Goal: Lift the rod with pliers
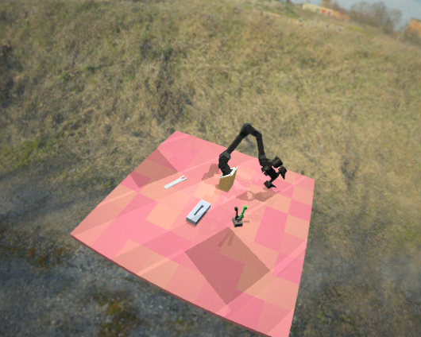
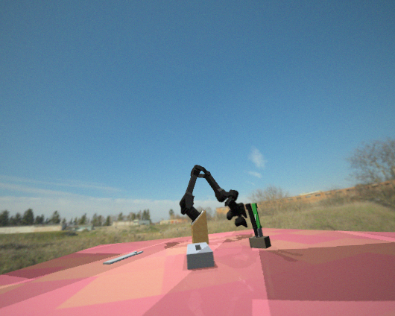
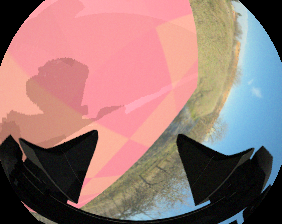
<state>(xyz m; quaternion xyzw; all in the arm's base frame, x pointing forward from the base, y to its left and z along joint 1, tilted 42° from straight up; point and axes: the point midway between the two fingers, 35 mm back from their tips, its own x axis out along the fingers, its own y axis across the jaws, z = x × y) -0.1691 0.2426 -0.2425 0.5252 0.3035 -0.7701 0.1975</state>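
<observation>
On the pink patterned desk (image 1: 165, 246) (image 2: 129, 291) (image 3: 117, 60), in the top view, the green-and-black pliers (image 1: 241, 213) (image 2: 256, 217) stand upright in their holster (image 1: 237, 222) (image 2: 260, 242), near the grey channel block (image 1: 194, 218) (image 2: 200, 259). The exterior view shows the arm (image 1: 236, 142) (image 2: 213, 181) bent beside them; the rod is perhaps in the slot, too small to confirm. In the wrist view, the fingers (image 1: 276, 181) (image 2: 243, 217) stand wide open, holding nothing.

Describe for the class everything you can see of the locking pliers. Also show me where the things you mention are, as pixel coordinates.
The locking pliers (image 1: 241, 214) (image 2: 256, 217) stand upright in a small dark block-shaped holster (image 1: 237, 223) (image 2: 260, 242) on the pink and orange patterned table top. Two handles rise from it, one black and one bright green, both looking smooth; in the top view they spread apart upward. Between handles and holster a short grey part shows. The jaws are hidden. Only the holster visibly touches the pliers; the open end effector (image 1: 276, 179) (image 2: 243, 217) is apart from them.
</observation>
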